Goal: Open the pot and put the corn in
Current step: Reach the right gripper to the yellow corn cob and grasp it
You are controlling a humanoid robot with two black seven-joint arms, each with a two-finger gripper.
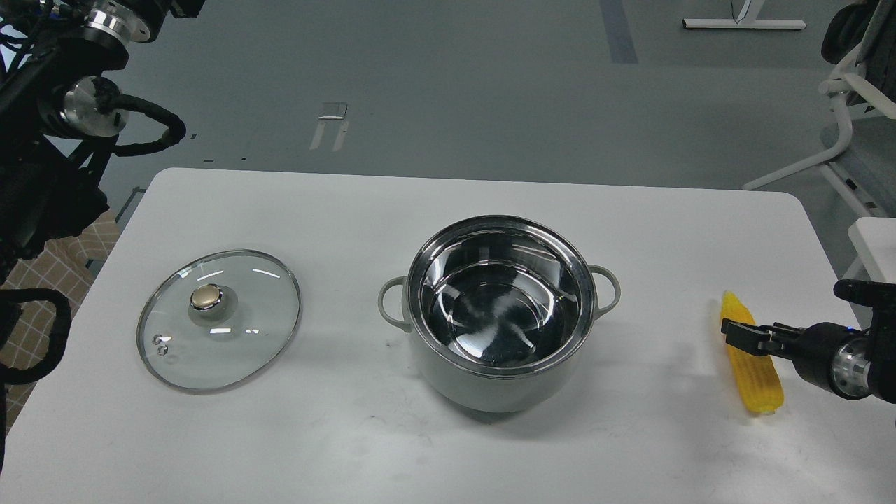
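White table (336, 210) with rounded corners, standing on a grey floor (490, 91). Round glass lid (219, 319) with a metal rim and gold knob (206, 297), lying flat on the table's left part, knob upward. White frame of a chair (843, 133) at the far right edge; white base of another piece of furniture (743, 24) at the top right.

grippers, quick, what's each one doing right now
Left gripper: its far end is out of the view, so not visible.
Right gripper: over the corn, fingers dark and small; open or closed cannot be told.
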